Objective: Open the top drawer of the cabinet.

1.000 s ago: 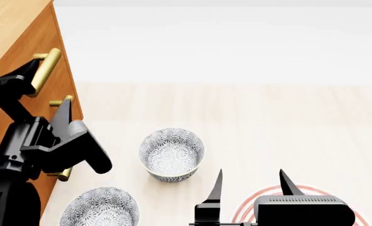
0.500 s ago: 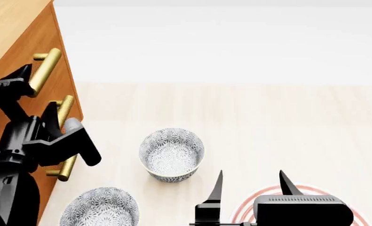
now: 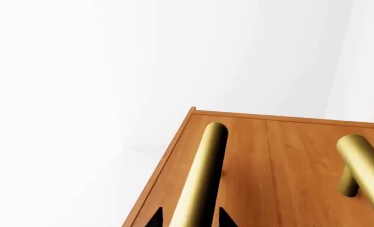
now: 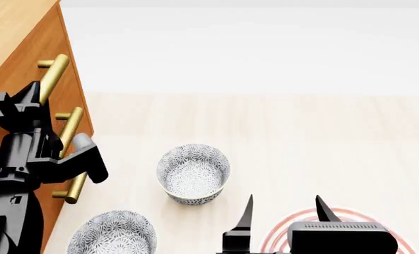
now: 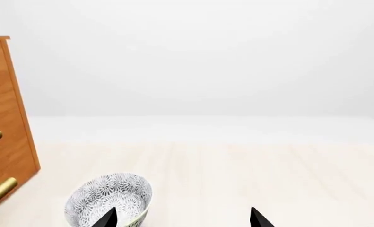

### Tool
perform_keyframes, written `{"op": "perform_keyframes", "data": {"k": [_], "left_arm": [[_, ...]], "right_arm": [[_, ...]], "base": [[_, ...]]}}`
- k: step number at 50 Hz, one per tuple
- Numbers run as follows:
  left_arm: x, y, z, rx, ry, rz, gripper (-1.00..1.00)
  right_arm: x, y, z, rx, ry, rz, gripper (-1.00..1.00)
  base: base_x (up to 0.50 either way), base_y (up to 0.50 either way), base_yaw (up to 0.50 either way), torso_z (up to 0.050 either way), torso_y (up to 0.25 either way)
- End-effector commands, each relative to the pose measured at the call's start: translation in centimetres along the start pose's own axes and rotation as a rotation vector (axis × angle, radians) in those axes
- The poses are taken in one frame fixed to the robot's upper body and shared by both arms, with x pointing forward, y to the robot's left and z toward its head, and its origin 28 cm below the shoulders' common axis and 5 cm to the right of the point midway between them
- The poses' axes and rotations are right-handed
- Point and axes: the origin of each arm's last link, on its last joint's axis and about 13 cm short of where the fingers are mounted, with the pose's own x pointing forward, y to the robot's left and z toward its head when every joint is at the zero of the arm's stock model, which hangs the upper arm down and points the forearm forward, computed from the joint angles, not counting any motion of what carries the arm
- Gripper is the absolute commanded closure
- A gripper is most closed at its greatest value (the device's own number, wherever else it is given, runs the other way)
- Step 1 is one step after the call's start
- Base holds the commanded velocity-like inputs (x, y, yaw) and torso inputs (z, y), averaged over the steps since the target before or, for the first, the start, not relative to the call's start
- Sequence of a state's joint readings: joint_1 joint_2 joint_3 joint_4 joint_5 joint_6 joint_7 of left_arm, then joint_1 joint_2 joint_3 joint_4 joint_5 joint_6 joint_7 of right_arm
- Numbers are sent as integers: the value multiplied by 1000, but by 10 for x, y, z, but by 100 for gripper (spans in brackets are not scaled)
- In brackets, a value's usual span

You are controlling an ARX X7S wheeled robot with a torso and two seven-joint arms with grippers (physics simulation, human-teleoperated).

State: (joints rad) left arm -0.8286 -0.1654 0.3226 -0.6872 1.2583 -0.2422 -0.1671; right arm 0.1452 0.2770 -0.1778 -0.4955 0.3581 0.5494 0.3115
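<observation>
Left gripper (image 3: pixel 190 218) open, astride top drawer's brass handle (image 3: pixel 203 175) | step: grasping | next: close, pull outward | right gripper (image 4: pixel 283 211) open, idle.

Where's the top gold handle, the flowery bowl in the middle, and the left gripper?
top drawer handle (image 4: pixel 56 74): head view, middle of bar.
middle bowl (image 4: pixel 193 178): head view, inner bottom.
left gripper (image 3: pixel 190 218): left wrist view, between fingertips.

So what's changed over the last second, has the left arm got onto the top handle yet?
The left gripper has swung in toward the cabinet and now sits at the top drawer's handle, with a fingertip on either side of the bar in the left wrist view. Whether it has closed on the bar I can't tell. The top drawer looks shut as before. Both bowls and the right gripper have barely shifted.
</observation>
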Motion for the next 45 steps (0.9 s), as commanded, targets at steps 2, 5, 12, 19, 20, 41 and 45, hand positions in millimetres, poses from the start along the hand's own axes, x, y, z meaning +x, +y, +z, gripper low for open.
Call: {"op": "perform_keyframes", "data": {"k": [2, 5, 12, 19, 20, 41, 45], "left_arm": [[1, 7, 5, 72, -6, 54, 100], [3, 11, 13, 58, -22, 50, 100], [-3, 23, 37, 49, -80, 63, 100], [-11, 30, 56, 14, -131, 53, 100], [-11, 30, 57, 13, -136, 53, 100], [-19, 28, 74, 28, -188, 59, 100], [-18, 30, 75, 19, -190, 59, 100]], "right_arm": [[0, -1, -3, 6, 4, -3, -100], [-1, -2, -3, 6, 4, -7, -100], [-2, -2, -3, 7, 3, -2, -100], [-4, -2, -1, 8, -2, -1, -100], [-5, -2, -1, 8, -3, -1, -100], [-8, -4, -5, 15, 3, -3, -100], [-7, -3, -5, 17, 6, -1, -100]], "base": [[0, 0, 0, 0, 0], [0, 0, 0, 0, 0], [0, 0, 0, 0, 0], [0, 0, 0, 0, 1], [0, 0, 0, 0, 0], [0, 0, 0, 0, 3], [0, 0, 0, 0, 2]]}}
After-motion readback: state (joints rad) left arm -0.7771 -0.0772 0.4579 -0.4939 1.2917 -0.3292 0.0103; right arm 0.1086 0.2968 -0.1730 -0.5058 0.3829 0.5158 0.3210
